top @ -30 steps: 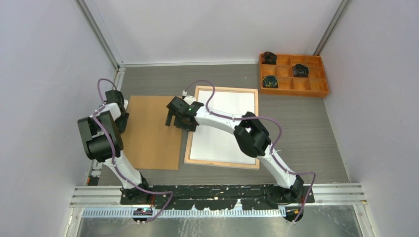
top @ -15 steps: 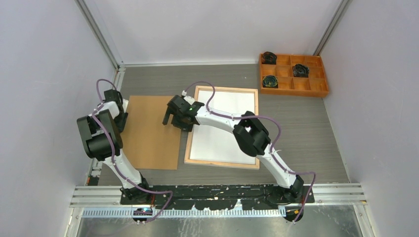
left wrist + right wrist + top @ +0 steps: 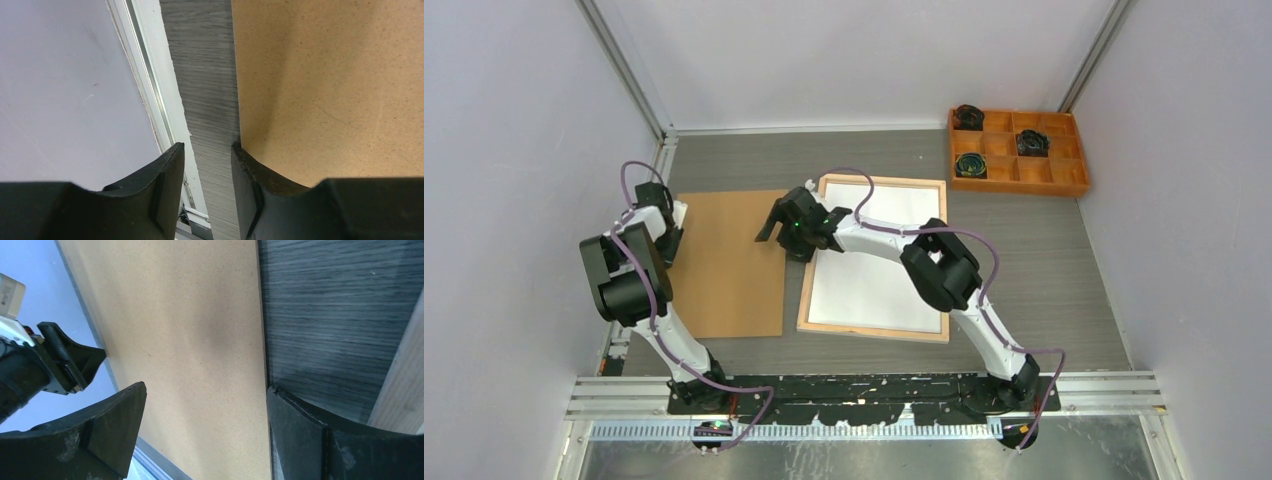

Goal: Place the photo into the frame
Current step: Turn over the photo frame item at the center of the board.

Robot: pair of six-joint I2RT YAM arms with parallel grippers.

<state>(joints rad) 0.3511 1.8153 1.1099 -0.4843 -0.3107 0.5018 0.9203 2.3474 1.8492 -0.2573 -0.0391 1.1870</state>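
The frame (image 3: 873, 331) lies flat in the middle of the table, its light wood back facing up. A white sheet (image 3: 874, 265) fills it, looking like the photo's plain back; no picture side shows. A brown backing board (image 3: 724, 265) lies flat to the left of the frame. My right gripper (image 3: 770, 229) is open and empty over the board's right edge. In the right wrist view (image 3: 205, 405) its fingers straddle the board (image 3: 190, 340), with the frame's rail (image 3: 400, 390) beside it. My left gripper (image 3: 670, 232) is open and empty at the board's left edge (image 3: 207, 165).
An orange compartment tray (image 3: 1079, 185) with dark coiled items stands at the far right. A metal rail (image 3: 150, 75) and the enclosure wall run close along the left of the left gripper. A strip of grey table (image 3: 340, 315) separates the board and the frame.
My right gripper has turned and shifted a little farther back along the board's right edge. The board has slid slightly left. The left gripper has barely moved.
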